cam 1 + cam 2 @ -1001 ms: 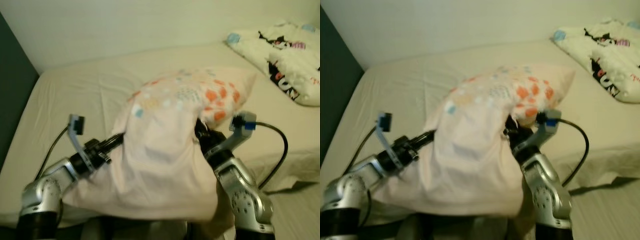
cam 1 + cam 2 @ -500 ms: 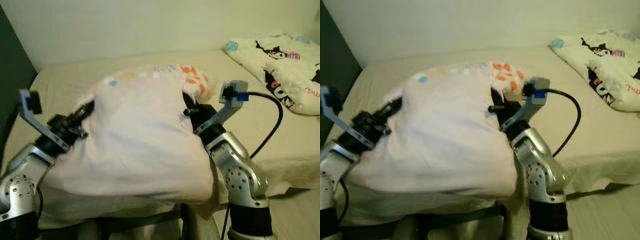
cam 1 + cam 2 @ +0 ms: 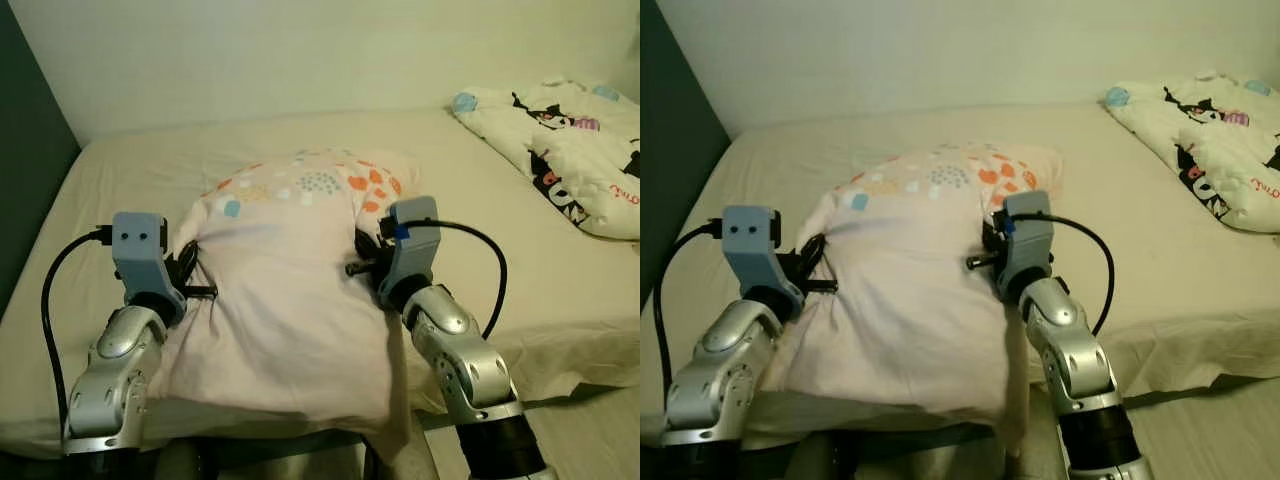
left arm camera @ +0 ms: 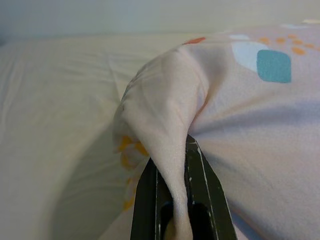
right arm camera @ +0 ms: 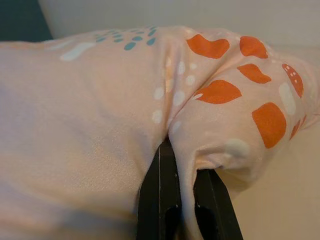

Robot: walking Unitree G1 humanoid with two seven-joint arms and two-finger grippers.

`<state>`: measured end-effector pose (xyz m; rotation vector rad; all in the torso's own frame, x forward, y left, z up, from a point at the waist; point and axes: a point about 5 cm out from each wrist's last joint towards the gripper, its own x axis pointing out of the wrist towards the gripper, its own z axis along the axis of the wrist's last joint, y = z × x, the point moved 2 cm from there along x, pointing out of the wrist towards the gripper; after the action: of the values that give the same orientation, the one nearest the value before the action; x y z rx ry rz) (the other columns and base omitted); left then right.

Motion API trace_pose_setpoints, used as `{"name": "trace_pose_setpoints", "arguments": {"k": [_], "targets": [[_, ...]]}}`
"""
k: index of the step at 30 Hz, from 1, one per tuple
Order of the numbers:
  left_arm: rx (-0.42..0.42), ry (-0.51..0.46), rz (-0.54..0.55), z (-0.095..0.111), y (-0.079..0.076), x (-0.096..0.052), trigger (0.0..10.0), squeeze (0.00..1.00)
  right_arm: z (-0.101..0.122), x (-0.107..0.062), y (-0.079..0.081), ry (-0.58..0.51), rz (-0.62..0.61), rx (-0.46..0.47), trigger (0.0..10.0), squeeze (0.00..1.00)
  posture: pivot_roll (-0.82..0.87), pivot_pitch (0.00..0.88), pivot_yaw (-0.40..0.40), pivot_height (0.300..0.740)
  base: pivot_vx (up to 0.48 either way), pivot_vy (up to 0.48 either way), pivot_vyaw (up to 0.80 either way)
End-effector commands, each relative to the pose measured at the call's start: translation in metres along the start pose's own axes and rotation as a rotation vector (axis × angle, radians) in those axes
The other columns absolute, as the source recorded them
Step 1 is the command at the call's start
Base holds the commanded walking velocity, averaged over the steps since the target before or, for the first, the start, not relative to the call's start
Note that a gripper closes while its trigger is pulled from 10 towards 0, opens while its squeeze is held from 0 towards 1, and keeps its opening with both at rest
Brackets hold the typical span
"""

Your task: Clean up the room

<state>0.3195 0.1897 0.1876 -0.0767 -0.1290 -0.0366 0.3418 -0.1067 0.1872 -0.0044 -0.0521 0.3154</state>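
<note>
The left gripper (image 4: 172, 200) pinches a fold at one side of the pink patterned pillow (image 3: 290, 270), which lies on the bed (image 3: 120, 170); the right gripper (image 5: 182, 200) pinches fabric at its other side. A cartoon-print blanket (image 3: 570, 140) lies far right.

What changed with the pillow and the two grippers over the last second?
The pillow has shifted across the mattress, both arms moving with it. The left gripper and right gripper stay shut on its side folds. The patterned blanket at the far right lies as before.
</note>
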Motion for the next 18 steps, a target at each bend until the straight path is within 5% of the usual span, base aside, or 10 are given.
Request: {"name": "trace_pose_setpoints", "arguments": {"k": [1, 18], "targets": [[0.017, -0.063, 0.021, 0.011, -0.002, 0.001, 10.0, 0.0, 0.003, -0.002, -0.004, -0.038, -0.031, -0.002, 10.0, 0.0, -0.06, 0.089, -0.029, 0.547, 0.0, 0.0, 0.0], [-0.003, -0.109, 0.031, 0.009, -0.015, 0.0, 10.0, 0.0, -0.004, -0.004, 0.002, -0.052, -0.013, -0.048, 10.0, 0.0, -0.05, 0.052, -0.027, 0.607, 0.0, 0.0, 0.0]]}}
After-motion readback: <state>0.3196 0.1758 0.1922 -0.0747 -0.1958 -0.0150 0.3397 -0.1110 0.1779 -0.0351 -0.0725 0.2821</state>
